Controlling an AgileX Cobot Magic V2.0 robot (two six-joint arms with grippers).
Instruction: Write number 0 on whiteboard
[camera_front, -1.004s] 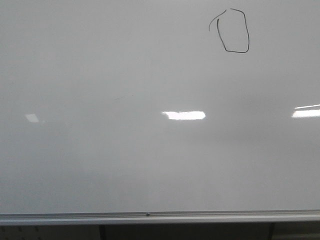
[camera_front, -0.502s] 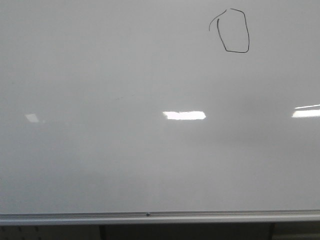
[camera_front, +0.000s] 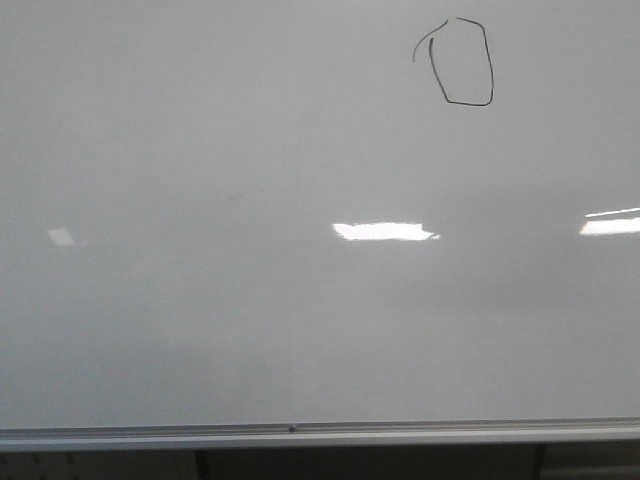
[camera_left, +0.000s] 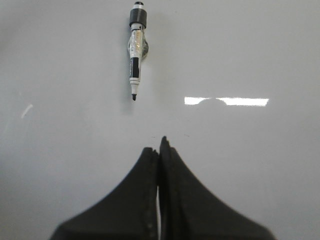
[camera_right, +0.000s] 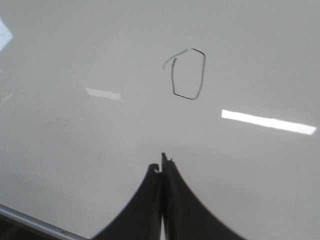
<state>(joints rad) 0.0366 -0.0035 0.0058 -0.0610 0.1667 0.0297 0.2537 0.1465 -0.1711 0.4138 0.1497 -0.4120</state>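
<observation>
The whiteboard (camera_front: 200, 300) fills the front view, glossy pale grey. The number 0 (camera_front: 462, 62) is drawn in thin black line at its upper right, with a short stray stroke at its upper left. It also shows in the right wrist view (camera_right: 188, 74), beyond my right gripper (camera_right: 161, 165), which is shut and empty. My left gripper (camera_left: 157, 147) is shut and empty. A black-and-white marker (camera_left: 135, 50) lies uncapped on the board (camera_left: 250, 50) beyond it, tip towards the gripper. Neither gripper shows in the front view.
A silver bottom rail (camera_front: 300, 433) runs along the board's lower edge; it also shows in the right wrist view (camera_right: 30, 222). Bright light reflections (camera_front: 385, 231) lie on the board.
The front view has shifted slightly: the 0 sits a few pixels further left and the middle reflection has moved right and grown longer.
</observation>
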